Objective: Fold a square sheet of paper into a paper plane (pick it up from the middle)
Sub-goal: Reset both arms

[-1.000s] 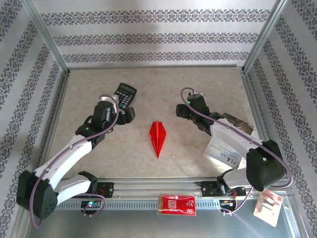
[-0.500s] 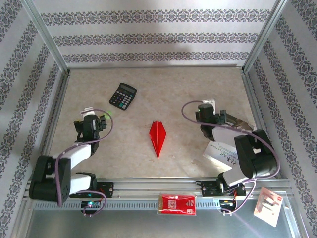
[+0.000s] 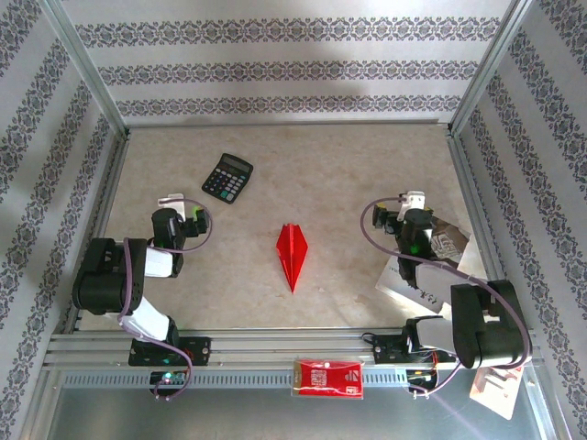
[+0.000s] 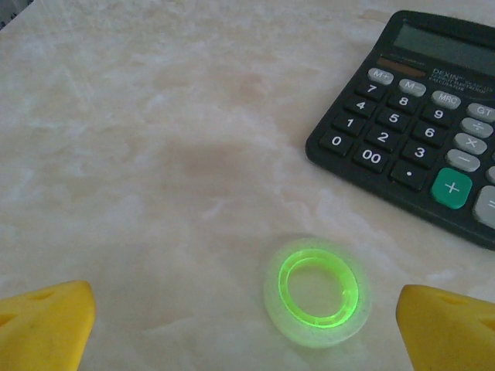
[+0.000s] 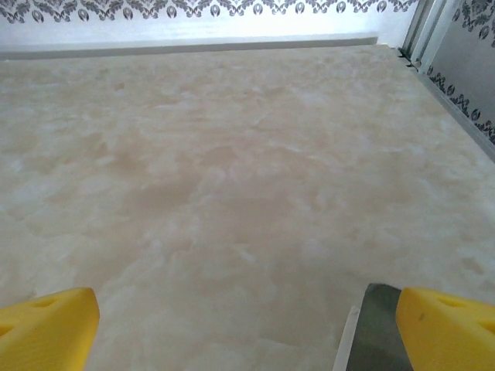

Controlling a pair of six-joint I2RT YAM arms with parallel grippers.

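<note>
Within the last second both arms have drawn back from the table centre toward their bases. The left gripper [image 4: 246, 332] is spread wide and empty, with a clear tape roll [image 4: 317, 291] on the table just ahead of it and the calculator [image 4: 433, 139] beyond. The right gripper [image 5: 246, 328] is likewise spread wide, holding nothing. The paper plane [image 3: 292, 255] lies unmoved at mid-table, well apart from both grippers. Folding appears complete; the arms are probably returning to rest.
</note>
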